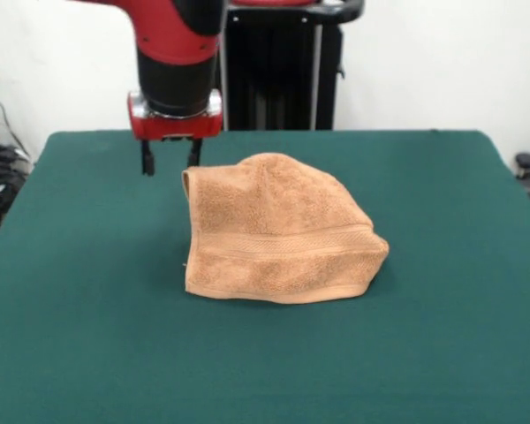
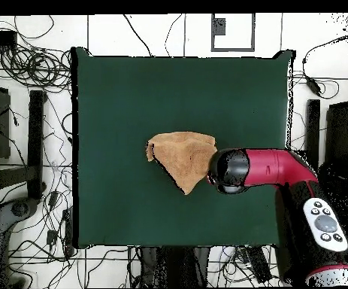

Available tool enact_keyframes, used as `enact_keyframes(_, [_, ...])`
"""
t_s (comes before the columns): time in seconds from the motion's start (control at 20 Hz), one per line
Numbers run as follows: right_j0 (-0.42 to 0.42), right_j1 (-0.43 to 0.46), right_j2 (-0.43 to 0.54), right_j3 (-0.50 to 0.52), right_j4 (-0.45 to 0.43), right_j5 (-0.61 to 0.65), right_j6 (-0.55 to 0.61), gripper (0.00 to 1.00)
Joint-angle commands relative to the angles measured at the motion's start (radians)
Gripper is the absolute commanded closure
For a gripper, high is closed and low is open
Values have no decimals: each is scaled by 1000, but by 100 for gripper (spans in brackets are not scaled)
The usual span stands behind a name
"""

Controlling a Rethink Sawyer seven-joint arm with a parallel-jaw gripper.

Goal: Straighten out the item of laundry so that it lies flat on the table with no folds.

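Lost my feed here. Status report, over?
Tool open, empty, hovering beside towel. Towel bunched and folded on table. Nothing in the way.

- A plain white wall [image 1: 424, 62] stands behind the table.
- The pale floor [image 2: 26, 248] is strewn with black cables [image 2: 26, 60].
- Dark stands [image 2: 35, 143] flank both sides.

A robotics lab: felt-covered table [image 2: 109, 113], pedestal [image 1: 283, 71], cables [image 2: 34, 60] strewn across floor.
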Motion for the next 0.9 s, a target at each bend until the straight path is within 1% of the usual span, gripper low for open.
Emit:
enact_keyframes(0.05, [-31, 62, 209, -20, -71, -72, -350, 0])
enact_keyframes(0.2, [-59, 85, 264, -26, -95, -96, -382, 0])
enact_keyframes(0.4, [-61, 80, 275, -36, -117, -69, -359, 0])
enact_keyframes(0.7, [-94, 91, 331, -36, -127, -57, -410, 0])
enact_keyframes(0.8, [-113, 94, 358, -30, -133, -52, -453, 0])
enact_keyframes(0.9, [-138, 107, 399, -23, -144, -41, -527, 0])
